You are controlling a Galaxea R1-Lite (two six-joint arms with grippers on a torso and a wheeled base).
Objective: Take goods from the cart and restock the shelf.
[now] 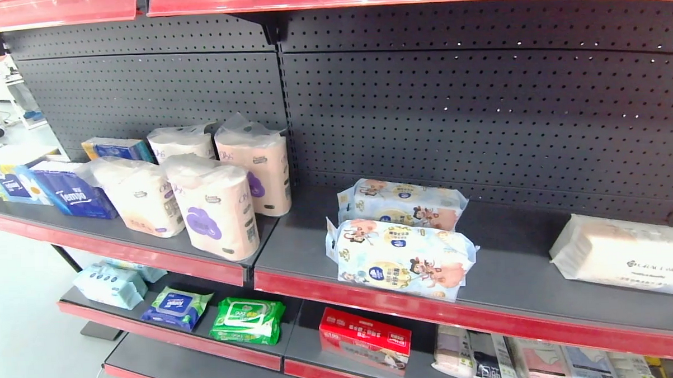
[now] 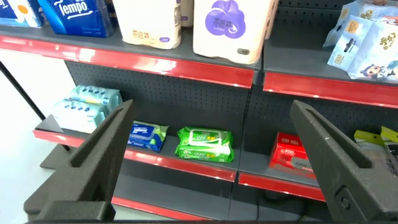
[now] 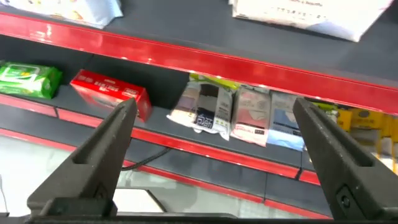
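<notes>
Head view: red-edged black pegboard shelf (image 1: 513,272) holds paper rolls (image 1: 217,213); both jaws gape empty.

Two shelf levels, goods ranged left to right.
On the upper shelf (image 1: 502,273), tissue boxes (image 1: 73,192) sit far left, four roll packs (image 1: 214,210) stand just right of them in two rows, two wipe packs (image 1: 400,259) lie mid-shelf, one behind the other, and a flat pack (image 1: 624,254) lies well apart at the right. On the lower shelf (image 1: 308,338), from left: stacked packs (image 1: 110,283), a small pouch (image 1: 178,307), a wipes pouch (image 1: 247,319), a box (image 1: 365,339), bagged goods (image 1: 471,358).

Pale floor (image 1: 22,323), black pegboard wall (image 1: 479,111)
</notes>
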